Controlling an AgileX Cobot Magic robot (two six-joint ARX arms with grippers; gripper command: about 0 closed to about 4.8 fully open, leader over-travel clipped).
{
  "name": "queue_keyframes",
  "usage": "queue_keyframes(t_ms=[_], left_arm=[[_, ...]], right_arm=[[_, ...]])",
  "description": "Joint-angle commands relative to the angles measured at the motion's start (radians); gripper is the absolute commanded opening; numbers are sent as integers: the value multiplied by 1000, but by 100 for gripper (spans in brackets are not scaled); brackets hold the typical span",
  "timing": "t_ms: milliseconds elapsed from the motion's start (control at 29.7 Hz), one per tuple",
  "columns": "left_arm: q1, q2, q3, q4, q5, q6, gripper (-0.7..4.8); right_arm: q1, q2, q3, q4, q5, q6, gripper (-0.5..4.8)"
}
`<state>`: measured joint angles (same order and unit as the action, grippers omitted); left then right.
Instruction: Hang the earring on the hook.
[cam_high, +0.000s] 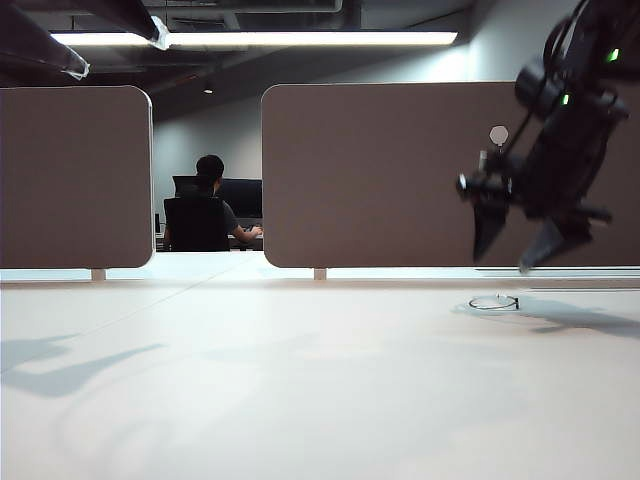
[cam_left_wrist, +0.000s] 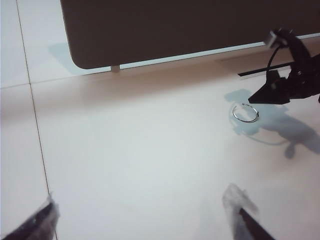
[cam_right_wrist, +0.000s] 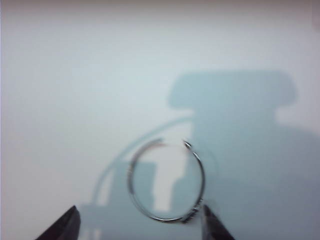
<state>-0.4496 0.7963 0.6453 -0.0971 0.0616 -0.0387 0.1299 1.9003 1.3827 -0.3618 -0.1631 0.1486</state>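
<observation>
The earring (cam_high: 495, 307), a thin silver hoop, lies flat on the white table. My right gripper (cam_high: 508, 256) hangs just above it, pointing down, jaws open and empty. In the right wrist view the hoop (cam_right_wrist: 165, 219) rests on the table between and just beyond the gripper (cam_right_wrist: 141, 227), one dark fingertip (cam_right_wrist: 214, 226) close to its rim. The hook (cam_high: 499, 134), a small pale plate, sits on the brown panel (cam_high: 380, 180) behind. My left gripper (cam_left_wrist: 142, 217) is open and empty, high over the table's left side, with the earring (cam_left_wrist: 246, 121) far ahead of it.
A second brown panel (cam_high: 75, 175) stands at the back left, with a gap between the two where a seated person (cam_high: 208, 205) shows far behind. My left gripper's pale-tipped fingers (cam_high: 75, 65) show at the upper left of the exterior view.
</observation>
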Motion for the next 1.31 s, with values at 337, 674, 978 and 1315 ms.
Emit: queue_keyframes(t_ms=[337,674,978,1315], left_arm=[[1,0,4,-18,2,6,479],[1,0,4,-20,2,32,479],[1,0,4,-21,-21,32,479],[2,0,4,-21,-24,32,479]], right_arm=[[-28,68,5,29,78,65,290],[-26,127,5,29,100,57,292],[-25,171,4,-114,165,9,266],[-21,188,4,-151,198,0,259]])
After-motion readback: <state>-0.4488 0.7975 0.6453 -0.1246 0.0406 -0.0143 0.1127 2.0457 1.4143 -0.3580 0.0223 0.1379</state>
